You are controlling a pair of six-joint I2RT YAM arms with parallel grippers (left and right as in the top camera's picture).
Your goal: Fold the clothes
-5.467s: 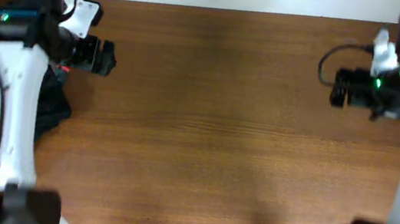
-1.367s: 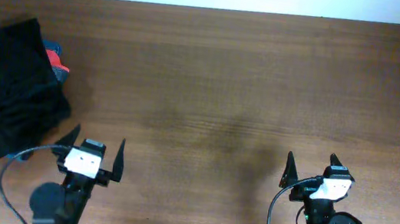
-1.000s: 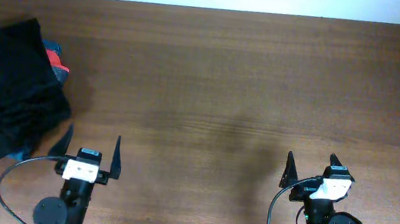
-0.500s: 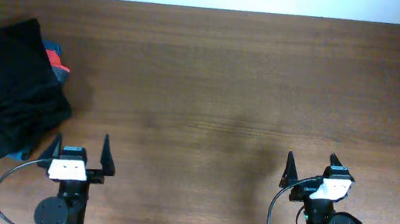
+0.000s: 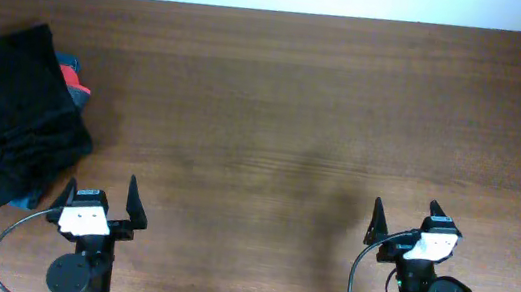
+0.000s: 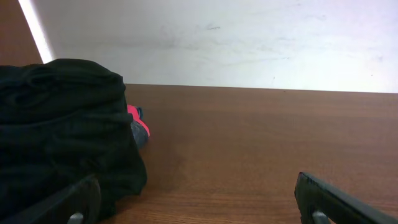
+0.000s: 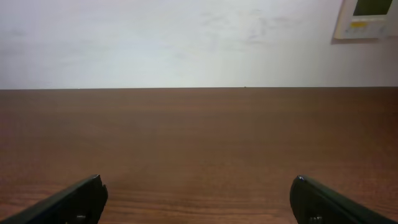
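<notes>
Left pincer [image 5: 98,191] edged leftward, agape, near clothes [image 5: 3,112] pile's edge

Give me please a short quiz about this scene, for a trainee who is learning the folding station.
1. True or false: the left gripper is shut on the pile of black clothes.
2. Where on the table does the pile lie? A) at the edge on the left arm's side B) in the middle C) at the edge on the right arm's side
3. Fill in: the small item peeking out beside the pile is ___ in colour.

Key: 1. False; the left gripper and the right gripper are both open and empty. 2. A. 3. Red.
</notes>
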